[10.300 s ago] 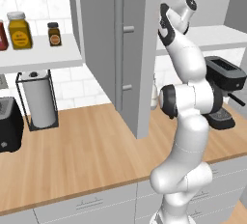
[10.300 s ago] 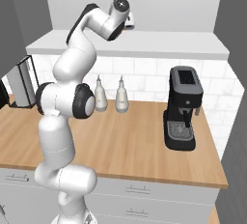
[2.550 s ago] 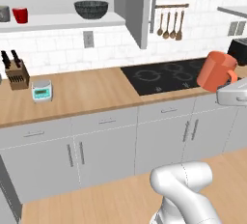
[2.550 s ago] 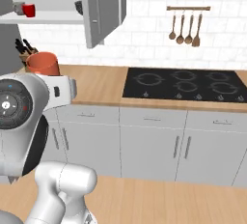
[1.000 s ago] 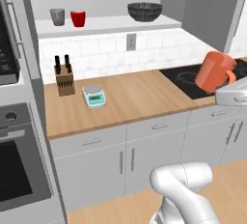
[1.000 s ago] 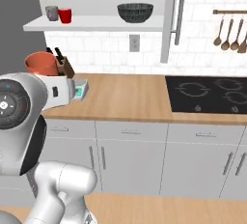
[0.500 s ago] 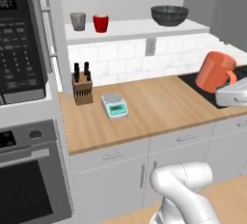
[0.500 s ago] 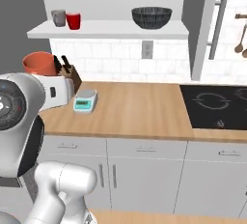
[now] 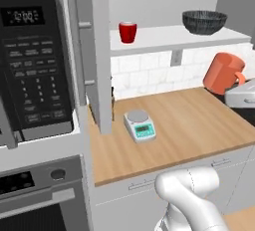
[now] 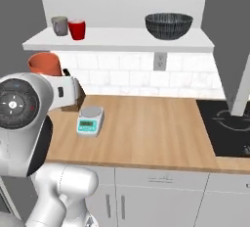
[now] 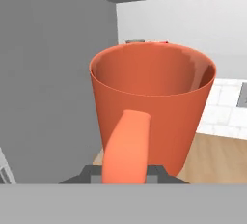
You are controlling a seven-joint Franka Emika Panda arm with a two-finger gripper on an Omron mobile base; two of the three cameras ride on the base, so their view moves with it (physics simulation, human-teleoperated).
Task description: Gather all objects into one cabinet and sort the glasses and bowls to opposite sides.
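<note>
I count 3 cups: 1 orange mug (image 9: 224, 73), 1 red cup (image 10: 76, 29), 1 grey mug (image 10: 59, 25). I log 1 dark ribbed bowl (image 10: 168, 25), 1 kitchen scale (image 10: 90, 120), 1 microwave (image 9: 30, 60), 1 oven (image 9: 45, 195), 1 hob (image 10: 229, 128), 1 wall outlet (image 10: 158, 61).

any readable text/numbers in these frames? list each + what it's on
Nothing can be read for certain.
Microwave clock display: pale digits, too blurred to read.
Microwave keypad: rows of button labels, too small to read.
Kitchen scale display: green, no digits legible.
Oven panel: marks too small to read.
</note>
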